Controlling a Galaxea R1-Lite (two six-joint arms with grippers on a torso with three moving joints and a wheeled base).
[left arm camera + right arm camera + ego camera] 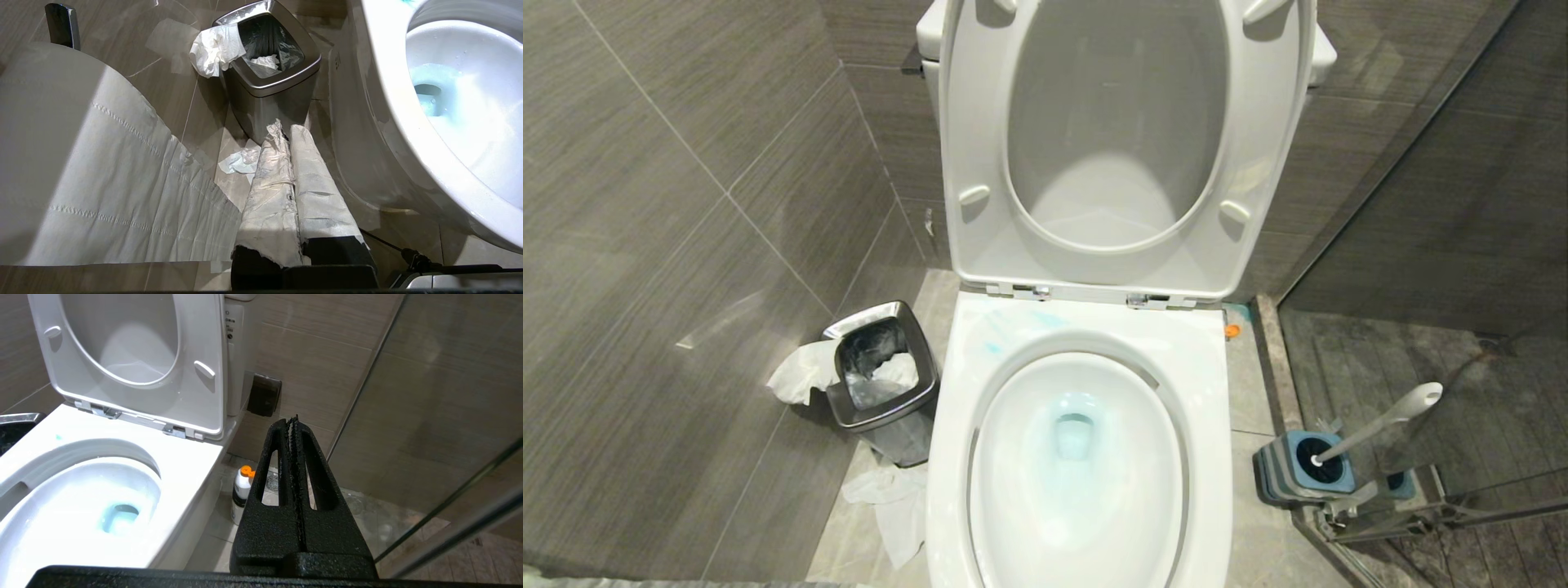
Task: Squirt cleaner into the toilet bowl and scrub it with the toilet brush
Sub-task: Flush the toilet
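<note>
Toilet bowl (1086, 457) lower centre of head view, seat and lid up; cleaner (1072, 425) tints basin blue, streaks on upper-left rim. Toilet brush (1380, 425) stands in holder (1298, 469) lower right. Waste bin (882, 371) left. Right gripper (294, 424) clenched, empty, centre of its wrist view; left gripper (286, 130) clenched, empty, near bin.

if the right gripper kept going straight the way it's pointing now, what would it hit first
Probably the tiled wall behind the toilet bowl, near the dark wall fitting. The shut right gripper aims into the gap between the bowl and the glass panel, above the orange-capped bottle. Depth is unclear.
</note>
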